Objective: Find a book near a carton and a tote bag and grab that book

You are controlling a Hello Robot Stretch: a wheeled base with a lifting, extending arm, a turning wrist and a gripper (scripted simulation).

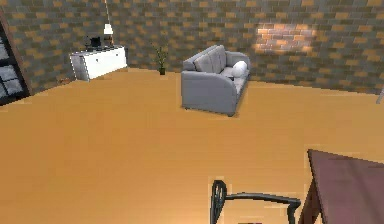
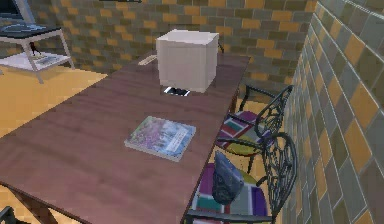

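A book [image 2: 160, 137] with a pale, patterned cover is lying flat on the dark wooden table [image 2: 70, 150], about midway along it and toward the edge where the chairs are standing. Farther up the table a boxy, off-white carton [image 2: 187, 60] is sitting upright, well apart from the book, with a small dark flat object [image 2: 176, 92] lying just in front of it. Two black metal chairs with striped cushions are standing along the table's side; on the seat of the nearer chair [image 2: 268, 185] a dark bag [image 2: 226, 178] is resting upright, near the book but off the table. A white-framed shelf stand [image 2: 35, 50] is standing against the brick wall beyond the table's far corner. In the forward view a grey sofa [image 1: 212, 82] carrying a white cushion [image 1: 239, 69] is sitting out on the orange wooden floor, a white sideboard [image 1: 97, 62] and a small plant [image 1: 160, 60] are standing by the brick wall, and the table's corner is showing at the lower right. I cannot tell the state of the gripper from where I am standing.
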